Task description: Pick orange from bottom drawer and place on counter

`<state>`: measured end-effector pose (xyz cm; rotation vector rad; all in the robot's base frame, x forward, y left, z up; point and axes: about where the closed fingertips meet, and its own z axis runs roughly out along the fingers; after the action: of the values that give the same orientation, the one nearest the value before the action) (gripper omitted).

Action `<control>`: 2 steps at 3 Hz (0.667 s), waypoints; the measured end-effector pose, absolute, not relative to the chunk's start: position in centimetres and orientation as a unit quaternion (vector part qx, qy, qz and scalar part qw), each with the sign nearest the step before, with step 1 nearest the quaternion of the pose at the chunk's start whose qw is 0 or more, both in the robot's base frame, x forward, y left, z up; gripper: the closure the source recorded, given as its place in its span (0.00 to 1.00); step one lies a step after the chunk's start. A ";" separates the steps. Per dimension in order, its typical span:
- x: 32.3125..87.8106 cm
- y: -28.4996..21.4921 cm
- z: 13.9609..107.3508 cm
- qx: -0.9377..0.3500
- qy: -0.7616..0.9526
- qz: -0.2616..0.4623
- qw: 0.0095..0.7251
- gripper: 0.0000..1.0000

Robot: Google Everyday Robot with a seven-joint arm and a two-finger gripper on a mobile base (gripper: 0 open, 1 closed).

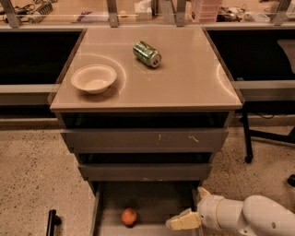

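The orange [129, 216] lies on the grey floor of the open bottom drawer [152, 203], left of its middle. My gripper [191, 207] is at the drawer's right side, on a white arm coming in from the lower right. Its two cream fingers are spread: one fingertip [180, 222] points left toward the orange and stays apart from it, the other [203, 191] points up. It holds nothing. The beige counter [184, 78] tops the cabinet.
A white bowl [93, 78] and a green soda can [147, 53] lying on its side are on the counter. Two shallower drawers [145, 139] stick out above the bottom one. A cluttered bench [92, 14] runs behind. A black handle [50, 221] is at lower left.
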<state>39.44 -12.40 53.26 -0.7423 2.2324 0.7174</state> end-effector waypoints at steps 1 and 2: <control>41.6 -10.4 50.4 -0.314 0.832 0.305 0.341 0.00; 43.4 -8.0 46.0 -0.333 0.797 0.355 0.357 0.00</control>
<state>43.42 -7.99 46.04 -0.8601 2.0573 0.9162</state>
